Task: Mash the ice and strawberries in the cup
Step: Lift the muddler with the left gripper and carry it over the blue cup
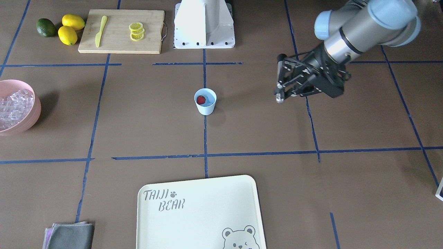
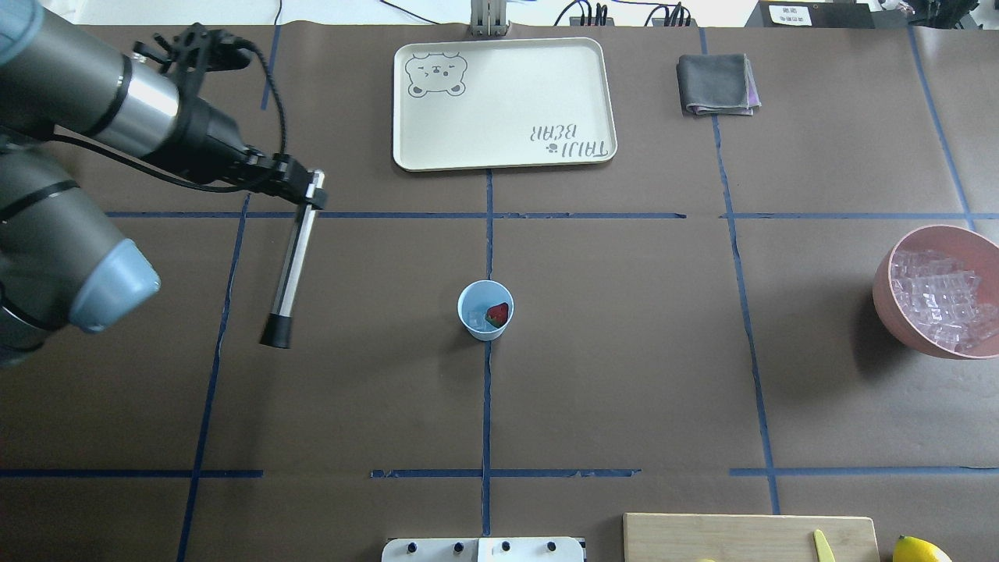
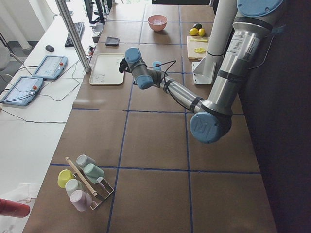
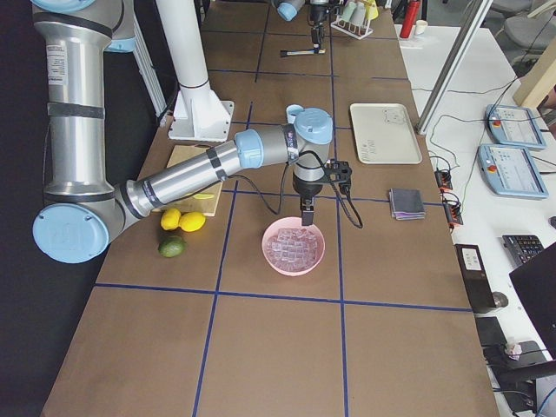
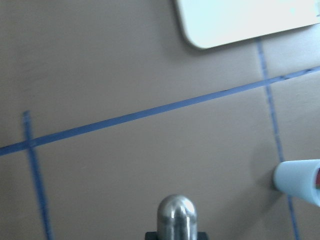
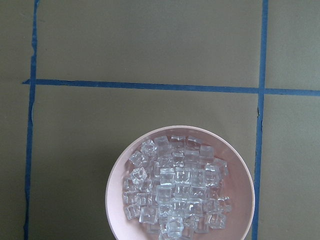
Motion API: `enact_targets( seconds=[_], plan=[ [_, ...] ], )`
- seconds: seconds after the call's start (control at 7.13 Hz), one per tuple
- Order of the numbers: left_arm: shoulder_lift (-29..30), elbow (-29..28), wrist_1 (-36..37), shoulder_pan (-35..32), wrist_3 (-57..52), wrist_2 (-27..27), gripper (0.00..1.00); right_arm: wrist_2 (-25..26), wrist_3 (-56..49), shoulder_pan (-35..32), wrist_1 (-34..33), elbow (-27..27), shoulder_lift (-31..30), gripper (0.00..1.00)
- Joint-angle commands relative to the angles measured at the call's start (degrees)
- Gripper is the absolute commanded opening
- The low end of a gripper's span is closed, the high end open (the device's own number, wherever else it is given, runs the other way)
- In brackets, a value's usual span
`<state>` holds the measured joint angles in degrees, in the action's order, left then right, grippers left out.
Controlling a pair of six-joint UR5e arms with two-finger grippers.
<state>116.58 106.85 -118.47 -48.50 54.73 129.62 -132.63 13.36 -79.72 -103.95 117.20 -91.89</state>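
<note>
Brown counter (image 2: 624, 351): pale-blue tapered cup (image 2: 484, 311) holds red strawberry (image 2: 497, 314), clear ice cubes (image 2: 474, 318). Left tool (image 2: 312, 190) grips steel muddler rod (image 2: 290, 265); right tool (image 4: 306, 210) empty; open or shut, can't tell. You've yet to mash.

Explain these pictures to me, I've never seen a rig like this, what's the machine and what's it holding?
This is a robot with two arms at a brown table, and six cameras caught one moment. Two look down from above, one behind the robot and one facing it; two watch from the table's ends; one rides on each wrist. The left gripper is shut on a metal rod, off to one side of a small blue cup holding a strawberry and ice. The right gripper hangs over a pink bowl heaped with spare cubes; I cannot tell whether it is open. Also on the table: a cream tray, a grey cloth, a cutting board and lemons.
</note>
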Motion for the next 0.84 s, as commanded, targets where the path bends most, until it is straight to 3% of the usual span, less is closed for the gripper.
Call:
enact_targets(
  seconds=[0.0, 0.28, 0.56, 0.7],
  plan=[
    [5.75, 5.8, -3.14, 9.62, 2.05, -19.32, 0.0, 0.0, 0.0, -0.09, -0.02, -0.22, 0.48, 1.0],
    [4.79, 5.3, -15.78, 14.29, -7.67, -36.38, 0.0, -0.09, 0.0, -0.09, -0.02, -0.04, 0.49, 1.0],
    [3.23, 3.55, -25.88, 22.09, -9.28, -54.03, 0.0, -0.09, 0.0, -0.09, -0.02, -0.04, 0.49, 1.0],
    [3.3, -0.47, -33.51, 23.79, -17.56, -55.6, 0.0, 0.0, 0.0, -0.09, -0.02, -0.13, 0.57, 1.0]
  ],
)
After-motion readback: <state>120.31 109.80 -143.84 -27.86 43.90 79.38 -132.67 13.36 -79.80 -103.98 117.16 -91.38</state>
